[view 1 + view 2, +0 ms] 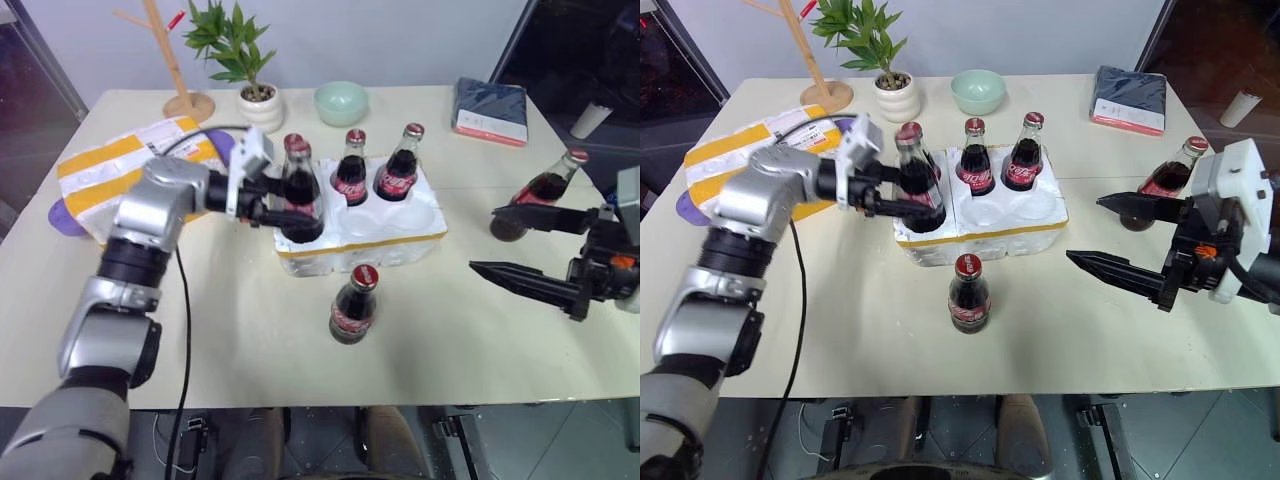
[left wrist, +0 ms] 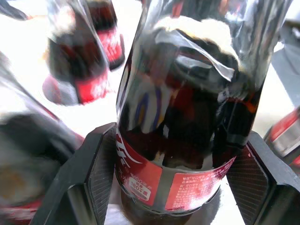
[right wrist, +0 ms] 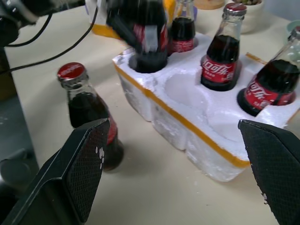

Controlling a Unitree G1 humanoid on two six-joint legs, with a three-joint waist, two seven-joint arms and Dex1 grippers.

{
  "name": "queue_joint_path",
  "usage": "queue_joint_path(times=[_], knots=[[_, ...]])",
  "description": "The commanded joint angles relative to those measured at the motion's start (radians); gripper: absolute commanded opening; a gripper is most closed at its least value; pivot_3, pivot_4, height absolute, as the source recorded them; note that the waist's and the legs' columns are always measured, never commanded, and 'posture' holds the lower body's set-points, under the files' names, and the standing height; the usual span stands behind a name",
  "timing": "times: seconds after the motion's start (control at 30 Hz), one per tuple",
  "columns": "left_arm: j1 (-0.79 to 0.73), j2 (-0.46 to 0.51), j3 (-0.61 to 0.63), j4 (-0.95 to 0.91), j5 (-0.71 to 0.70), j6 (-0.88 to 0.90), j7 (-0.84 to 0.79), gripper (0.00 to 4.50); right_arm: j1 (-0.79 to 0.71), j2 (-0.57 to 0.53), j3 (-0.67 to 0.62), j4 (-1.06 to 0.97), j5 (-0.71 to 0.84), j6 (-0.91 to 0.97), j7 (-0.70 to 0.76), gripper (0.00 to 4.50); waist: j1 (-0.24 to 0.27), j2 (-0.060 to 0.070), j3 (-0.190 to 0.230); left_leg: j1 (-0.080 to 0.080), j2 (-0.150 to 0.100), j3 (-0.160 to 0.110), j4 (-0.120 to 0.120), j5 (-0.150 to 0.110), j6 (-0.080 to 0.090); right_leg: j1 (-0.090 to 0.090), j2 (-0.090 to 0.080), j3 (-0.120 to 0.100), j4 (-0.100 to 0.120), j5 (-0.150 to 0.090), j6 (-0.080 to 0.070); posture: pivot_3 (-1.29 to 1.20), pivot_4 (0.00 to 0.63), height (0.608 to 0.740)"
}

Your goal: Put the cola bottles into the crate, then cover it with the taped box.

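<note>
One cola bottle point(image 1: 301, 190) clamped in left gripper point(image 1: 275, 203) over crate point(image 1: 400, 240); right gripper point(image 1: 1110, 235) spread, empty.

My head cameras look down over the table point(image 1: 250, 330). My left wrist camera sits tight against one bottle point(image 2: 187, 117); my right wrist camera faces the crate point(image 3: 187, 117), which the head views share.

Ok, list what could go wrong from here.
1. The left tool grips a cola bottle at the crate's front-left well; released tilted, it could tip against the bottle behind.
2. The open right tool hangs between two loose bottles on the table; a swing might topple either.
</note>
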Motion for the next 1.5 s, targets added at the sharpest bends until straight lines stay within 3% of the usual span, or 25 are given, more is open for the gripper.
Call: queue_joint_path(times=[0.03,0.13,0.2,0.27,0.53,0.73,0.8,0.9,1.03,1.27,1.5], knots=[[0.014,-0.011,-0.002,-0.05,0.035,-0.081,0.028,2.74,-0.006,0.013,0.009,-0.017,-0.02,-0.039,-0.008,4.5,0.001,0.0,0.0,0.0,0.0,0.0,0.0,0.0,0.0,0.0,0.0,0.0,0.0,0.0,0.0,0.0,0.15,0.739],[0.033,-0.013,0.001,-0.026,0.065,-0.116,0.054,2.74,-0.011,0.019,0.04,-0.017,-0.036,-0.057,-0.018,4.5,0.005,0.0,0.0,0.0,0.0,0.0,0.001,0.0,0.0,0.001,0.0,0.0,0.0,0.0,0.0,0.0,0.15,0.739],[0.035,-0.007,0.017,-0.028,0.058,-0.104,0.057,3.79,-0.013,0.021,0.058,-0.018,-0.048,-0.068,-0.019,4.5,0.004,0.0,0.0,0.0,0.0,0.0,0.002,0.0,0.0,0.002,0.0,0.0,0.0,0.0,0.0,0.0,0.15,0.739],[0.036,0.008,0.036,-0.051,0.039,-0.09,0.047,4.46,-0.014,0.022,0.077,-0.016,-0.064,-0.079,-0.017,4.5,0.002,0.0,0.0,0.001,0.0,0.0,0.002,0.0,0.0,0.002,0.0,0.0,0.0,0.0,0.0,0.0,0.15,0.739],[-0.012,0.125,0.194,-0.254,-0.204,0.239,-0.003,4.46,-0.032,0.008,0.141,0.014,-0.108,-0.098,0.017,4.5,-0.005,0.0,0.0,0.001,0.0,0.0,0.001,0.0,0.0,0.001,0.0,0.0,0.0,0.0,0.0,0.0,0.15,0.739],[0.045,0.356,0.302,-0.481,-0.462,0.526,-0.126,4.46,0.004,0.012,0.169,0.036,-0.137,-0.114,0.11,4.5,-0.007,0.0,0.0,0.001,0.0,0.0,0.0,0.0,0.0,0.001,0.0,0.0,0.0,0.0,0.0,0.0,0.15,0.739],[0.112,0.434,0.297,-0.56,-0.486,0.535,-0.172,4.46,0.01,0.023,0.188,0.034,-0.129,-0.116,0.129,4.5,-0.007,0.001,0.0,0.002,0.0,0.0,0.0,0.0,0.0,0.002,0.0,0.0,0.0,0.0,0.0,0.0,0.15,0.739],[0.278,0.542,0.259,-0.668,-0.413,0.419,-0.233,4.46,0.016,0.051,0.26,-0.003,-0.119,-0.128,0.155,4.5,-0.007,0.001,-0.001,0.003,0.001,0.0,-0.001,0.0,0.0,0.002,0.0,0.0,0.0,-0.001,0.0,0.0,0.15,0.739],[0.345,0.546,0.24,-0.679,-0.36,0.329,-0.204,4.46,-0.013,0.108,0.415,-0.031,-0.159,-0.158,0.152,4.5,0.004,0.0,0.0,0.002,0.001,0.0,0.001,0.0,0.0,0.003,0.0,0.0,0.0,-0.003,-0.004,0.0,0.15,0.739],[0.322,0.518,0.237,-0.68,-0.373,0.32,-0.15,4.46,-0.12,0.254,0.658,0.022,-0.258,-0.2,0.119,4.5,-0.003,0.0,0.0,0.001,0.001,0.001,0.001,0.0,0.0,0.002,0.0,0.0,-0.001,-0.002,-0.004,0.0,0.15,0.739],[0.278,0.493,0.241,-0.667,-0.397,0.348,-0.106,4.46,-0.173,0.337,0.786,0.066,-0.342,-0.221,0.114,4.5,-0.003,0.0,0.0,0.002,0.001,0.0,0.0,0.0,0.0,0.002,0.001,0.0,0.0,-0.001,0.0,0.0,0.15,0.739]])
